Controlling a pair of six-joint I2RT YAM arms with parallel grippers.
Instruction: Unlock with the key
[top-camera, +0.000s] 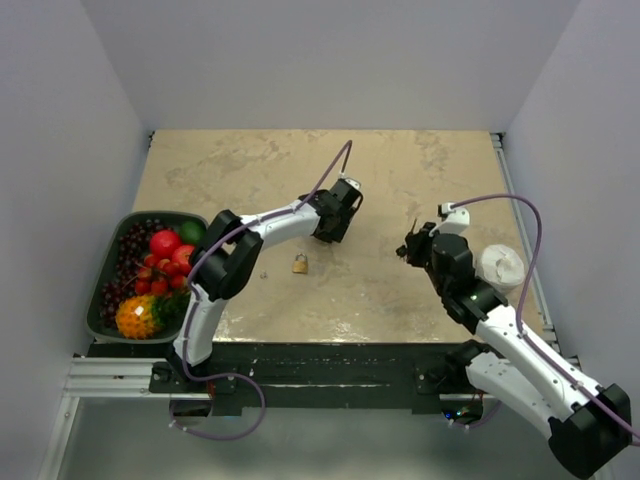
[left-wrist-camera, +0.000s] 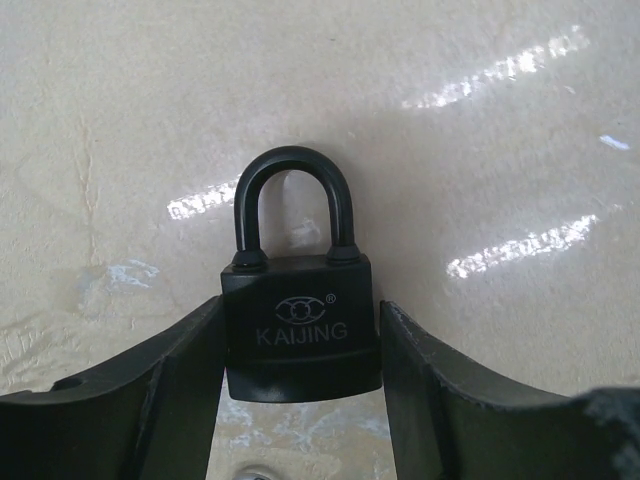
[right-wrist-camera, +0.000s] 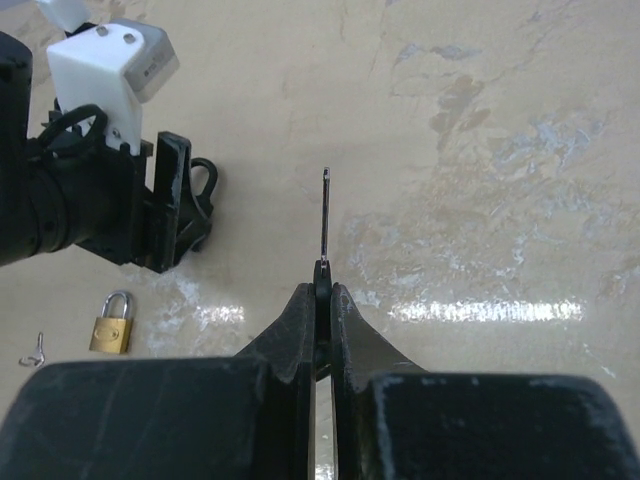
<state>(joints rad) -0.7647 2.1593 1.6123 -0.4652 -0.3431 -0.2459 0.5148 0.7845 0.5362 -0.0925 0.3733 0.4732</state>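
Observation:
A black padlock (left-wrist-camera: 300, 325) marked KAIJING, its shackle closed, is held by its body between my left gripper's (left-wrist-camera: 300, 335) fingers, just above the table. In the top view the left gripper (top-camera: 335, 222) is at the table's middle, and the lock is hidden in it. My right gripper (right-wrist-camera: 322, 292) is shut on a thin key (right-wrist-camera: 325, 215). The key's blade sticks straight out ahead of the fingertips. In the top view the right gripper (top-camera: 412, 245) is to the right of the left gripper, apart from it. The left gripper (right-wrist-camera: 170, 205) shows at the upper left of the right wrist view.
A brass padlock (top-camera: 300, 264) lies on the table near the left gripper, also in the right wrist view (right-wrist-camera: 113, 322), with a small loose key (right-wrist-camera: 35, 348) beside it. A dark tray (top-camera: 105, 270) of fruit sits at the left edge. A white roll of paper stands at the right.

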